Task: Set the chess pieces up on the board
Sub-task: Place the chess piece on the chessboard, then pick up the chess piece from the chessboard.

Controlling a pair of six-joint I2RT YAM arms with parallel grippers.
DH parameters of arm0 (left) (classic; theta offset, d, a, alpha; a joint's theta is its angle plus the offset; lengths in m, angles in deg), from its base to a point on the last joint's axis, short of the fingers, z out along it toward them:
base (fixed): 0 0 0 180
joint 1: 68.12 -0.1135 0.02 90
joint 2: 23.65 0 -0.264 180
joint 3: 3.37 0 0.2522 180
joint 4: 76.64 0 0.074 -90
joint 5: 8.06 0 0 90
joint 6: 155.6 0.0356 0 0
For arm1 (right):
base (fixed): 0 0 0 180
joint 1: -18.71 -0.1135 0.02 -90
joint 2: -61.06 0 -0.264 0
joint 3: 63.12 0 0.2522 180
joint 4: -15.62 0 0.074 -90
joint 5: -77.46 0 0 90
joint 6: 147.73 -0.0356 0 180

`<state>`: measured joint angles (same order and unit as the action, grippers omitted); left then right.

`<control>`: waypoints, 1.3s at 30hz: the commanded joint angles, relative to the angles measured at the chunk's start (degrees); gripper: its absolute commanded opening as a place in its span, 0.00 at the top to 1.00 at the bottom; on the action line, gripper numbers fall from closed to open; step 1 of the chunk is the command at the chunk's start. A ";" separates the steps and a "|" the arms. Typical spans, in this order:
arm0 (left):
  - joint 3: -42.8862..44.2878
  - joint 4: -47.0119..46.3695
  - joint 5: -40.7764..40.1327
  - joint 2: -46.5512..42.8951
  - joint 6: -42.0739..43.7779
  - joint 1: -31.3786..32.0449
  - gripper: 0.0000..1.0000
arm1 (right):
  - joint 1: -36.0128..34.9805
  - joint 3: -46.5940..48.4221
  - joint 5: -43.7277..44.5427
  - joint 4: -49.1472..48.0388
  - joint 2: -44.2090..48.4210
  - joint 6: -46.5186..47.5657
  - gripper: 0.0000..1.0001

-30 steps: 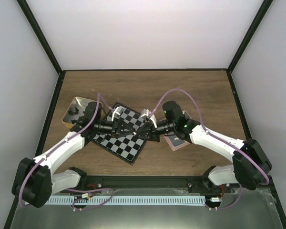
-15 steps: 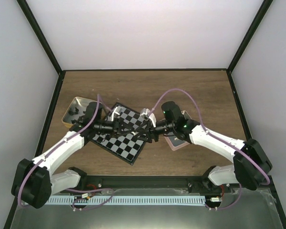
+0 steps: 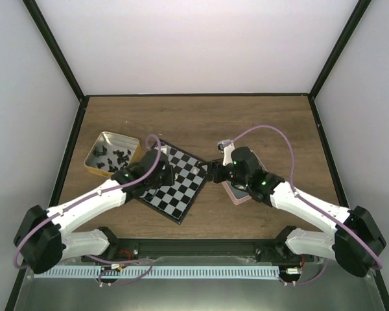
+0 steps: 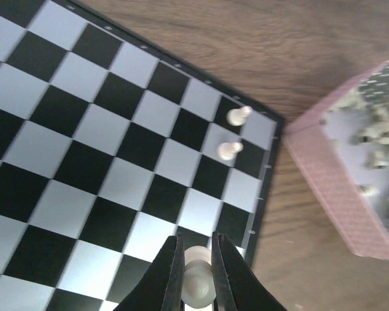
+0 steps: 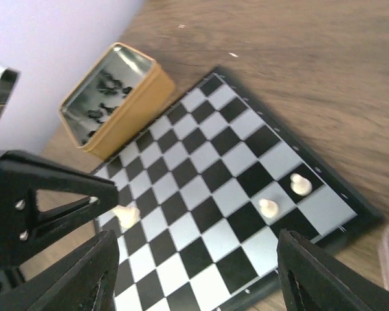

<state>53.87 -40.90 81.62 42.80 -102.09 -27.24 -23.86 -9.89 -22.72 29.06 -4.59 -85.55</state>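
The board point(image 3: 181, 189) lies skewed between my two arms. Two cream-white chess pieces point(image 4: 236, 115) point(image 4: 229, 150) stand on it near its corner by the pink tray; the right wrist view shows them too point(image 5: 301, 184) point(image 5: 268, 207). My left gripper point(image 4: 196, 245) is shut on a third white piece point(image 4: 198, 285), held up above the board's middle. From above, the left gripper point(image 3: 167, 176) is over the board's left half. My right gripper point(image 3: 214, 172) hangs open and empty by the board's right corner, its fingers point(image 5: 84, 272) wide apart.
A gold tin point(image 3: 112, 154) with black pieces stands left of the board, also in the right wrist view point(image 5: 113, 97). A pink tray point(image 4: 350, 194) of white pieces sits at the board's right, partly under my right arm point(image 3: 241, 193). Bare wooden table lies beyond.
The grippers met over the board's right side a second ago. They have drawn apart: the right one opened and backed off to the right, the left one shut on the white piece and pulled back left.
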 commanded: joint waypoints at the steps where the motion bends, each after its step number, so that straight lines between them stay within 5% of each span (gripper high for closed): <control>1: -0.03 -2.35 -19.66 4.61 1.56 5.44 0.96 | -0.18 -2.17 9.36 1.67 1.76 -6.27 0.31; 13: -6.10 -11.71 -24.02 14.03 0.57 13.91 0.85 | 0.37 -3.73 11.84 3.91 0.91 -8.51 0.32; 20: -4.83 -8.79 -18.97 12.16 1.66 13.75 0.51 | 0.72 -4.03 11.63 4.04 0.83 -9.23 0.32; 25: 1.02 2.22 -14.36 13.04 1.27 11.33 0.30 | 1.03 -4.43 11.68 4.48 1.47 -9.28 0.32; 32: 4.93 9.54 -4.73 14.58 2.66 6.43 0.27 | 1.30 -4.99 11.53 4.29 0.86 -9.58 0.32; 39: 7.54 11.61 0.61 18.12 5.82 5.08 0.48 | 1.34 -5.52 11.58 4.14 0.94 -9.62 0.32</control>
<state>59.16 -32.40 78.19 58.95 -98.59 -21.91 -22.98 -14.94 -12.27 33.28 -3.91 -94.77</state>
